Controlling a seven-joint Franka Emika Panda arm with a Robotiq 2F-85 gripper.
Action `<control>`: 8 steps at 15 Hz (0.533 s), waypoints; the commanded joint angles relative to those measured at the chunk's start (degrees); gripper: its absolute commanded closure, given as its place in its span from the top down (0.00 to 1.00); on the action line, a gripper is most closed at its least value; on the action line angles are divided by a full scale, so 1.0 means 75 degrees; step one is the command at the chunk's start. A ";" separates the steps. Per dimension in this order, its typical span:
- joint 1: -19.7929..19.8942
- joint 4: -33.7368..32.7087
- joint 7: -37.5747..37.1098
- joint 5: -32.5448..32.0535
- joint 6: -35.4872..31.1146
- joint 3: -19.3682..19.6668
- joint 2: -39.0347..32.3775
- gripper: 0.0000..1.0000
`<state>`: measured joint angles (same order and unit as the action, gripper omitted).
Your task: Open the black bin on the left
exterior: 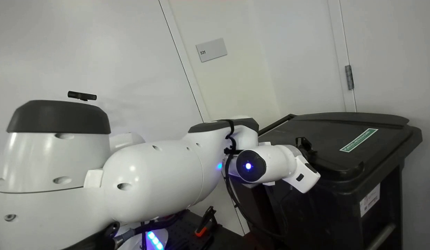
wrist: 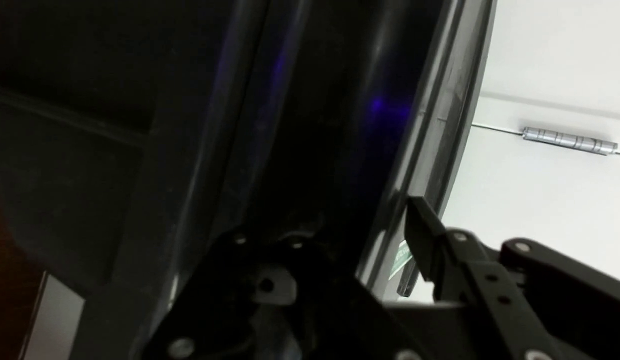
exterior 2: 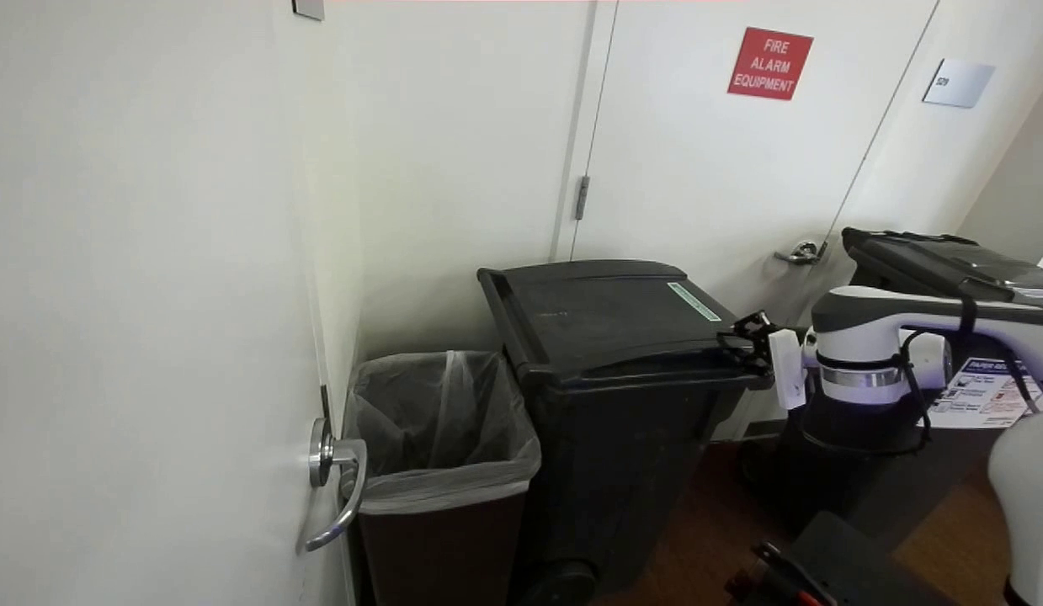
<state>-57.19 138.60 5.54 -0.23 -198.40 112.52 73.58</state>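
The fingers [wrist: 424,240] stand partway apart at the rim of the black bin [exterior 2: 614,454], the dark edge of its lid [exterior 2: 605,324] between them; whether they press on it, I cannot tell. The lid lies down flat, closed over the bin, and carries a green and white label [exterior: 359,140]. A small white sticker [exterior: 370,200] shows on the body below. In an exterior view the black bin stands in front of a white door [exterior 2: 723,160] with a metal hinge [exterior 2: 582,198], a handle [exterior 2: 795,257] and a red sign [exterior 2: 770,63]. Just beside it is a brown waste basket [exterior 2: 441,547] lined with a clear plastic bag [exterior 2: 479,480]. The white arm [exterior 2: 858,345] reaches in from the opposite side, hiding part of another dark bin [exterior 2: 925,254]. In the wrist view some brown floor [wrist: 7,260] shows at the left and the hinge at the right.
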 commanded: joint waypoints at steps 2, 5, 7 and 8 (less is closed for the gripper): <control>-0.0023 -0.0002 0.0055 -0.0100 0.0028 -0.0166 -0.0154 0.04; 0.0312 0.0322 0.0027 -0.0138 0.0028 -0.0467 -0.0360 0.06; 0.0545 0.0590 0.0014 -0.0156 0.0029 -0.0742 -0.0659 0.06; 0.0644 0.0743 -0.0001 -0.0143 0.0030 -0.0897 -0.0805 0.06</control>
<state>-55.03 140.63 5.91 -1.24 -198.39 110.42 72.42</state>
